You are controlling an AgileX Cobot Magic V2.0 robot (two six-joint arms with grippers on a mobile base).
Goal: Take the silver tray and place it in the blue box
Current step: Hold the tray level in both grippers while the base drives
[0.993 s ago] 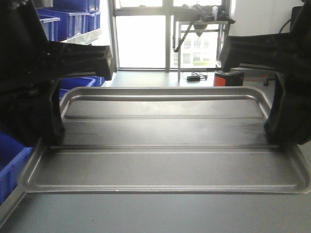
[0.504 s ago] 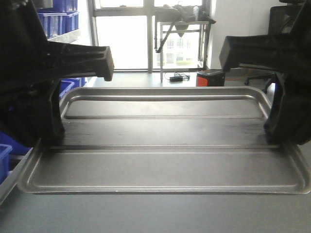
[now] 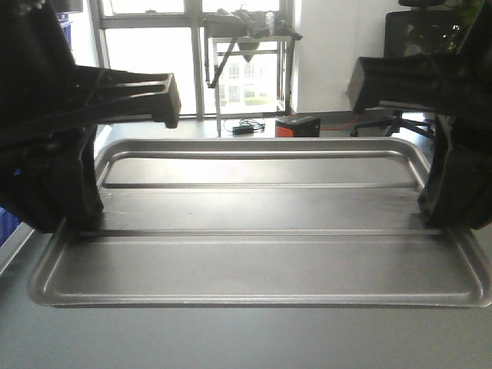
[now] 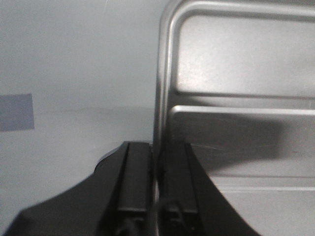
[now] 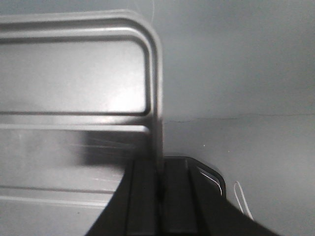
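Silver tray (image 3: 261, 265) is clamped at both ends, probably to keep it level. The left gripper (image 4: 157, 169) is pinched tight on the nine o'clock rim, the right gripper (image 5: 160, 179) at three o'clock.

Left gripper (image 4: 157, 153), right gripper (image 5: 160, 166) (clamping tray (image 4: 246, 64))

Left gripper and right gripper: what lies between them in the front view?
Only the silver tray, spanning from the left gripper to the right gripper; its surface carries nothing. The front view shows this.

The silver tray (image 3: 261, 265) between black fingers (image 3: 69, 192)
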